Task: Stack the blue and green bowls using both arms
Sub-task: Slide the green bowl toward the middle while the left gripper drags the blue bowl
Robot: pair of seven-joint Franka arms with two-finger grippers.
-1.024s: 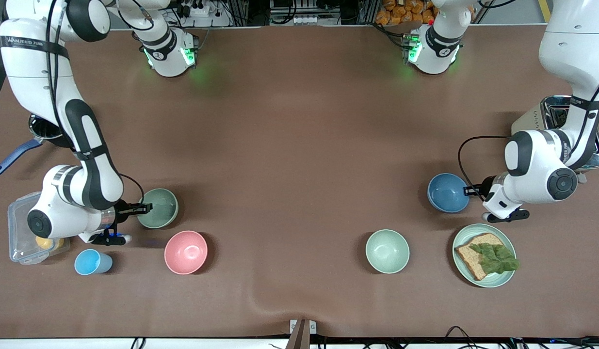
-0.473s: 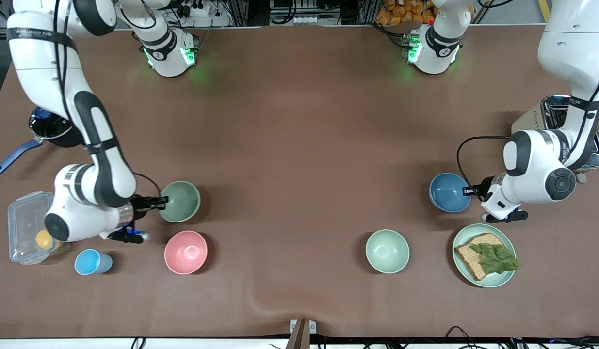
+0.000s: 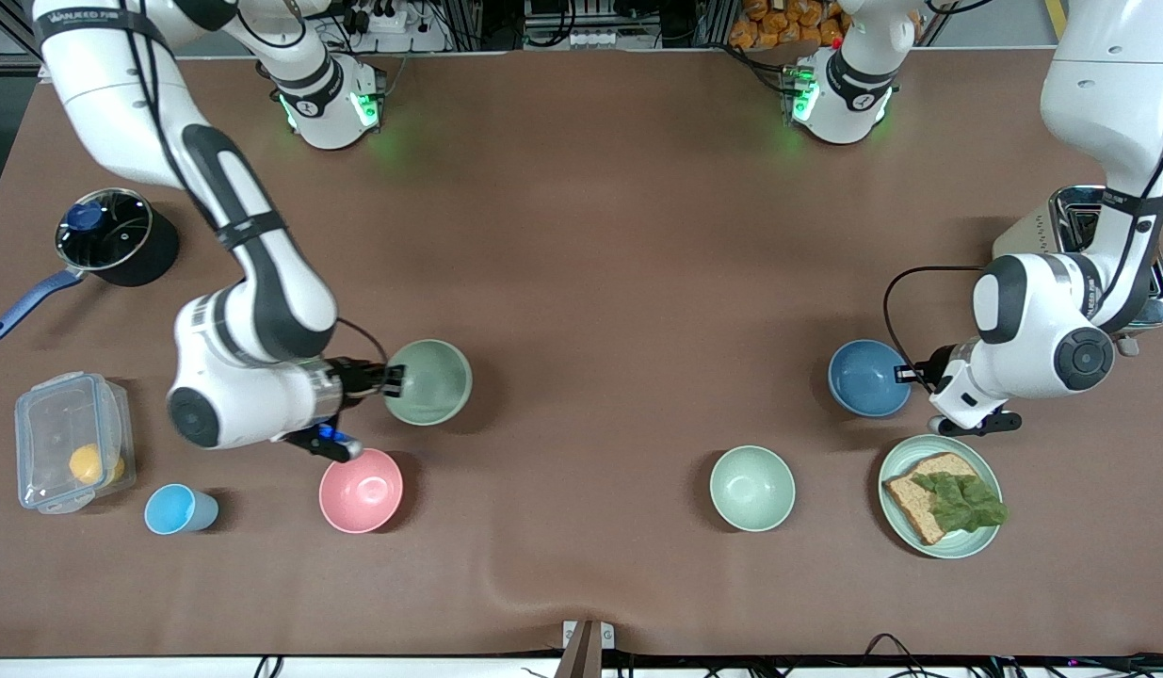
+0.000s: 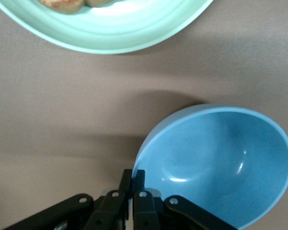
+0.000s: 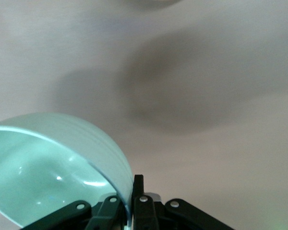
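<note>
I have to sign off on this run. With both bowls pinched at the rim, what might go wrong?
The right gripper carries the green bowl by a thin rim pinch; it may slip or tilt. The left gripper grips the blue bowl likewise, beside the plate of bread, which it may nudge.

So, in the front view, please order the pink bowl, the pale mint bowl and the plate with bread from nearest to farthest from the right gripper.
The right gripper holds the green bowl by its rim.
1. Pink bowl: just beside the gripper, nearer the front camera.
2. Pale mint bowl: past the table's middle, toward the left arm's end.
3. Plate with bread: farthest, close by the left arm's end.
</note>
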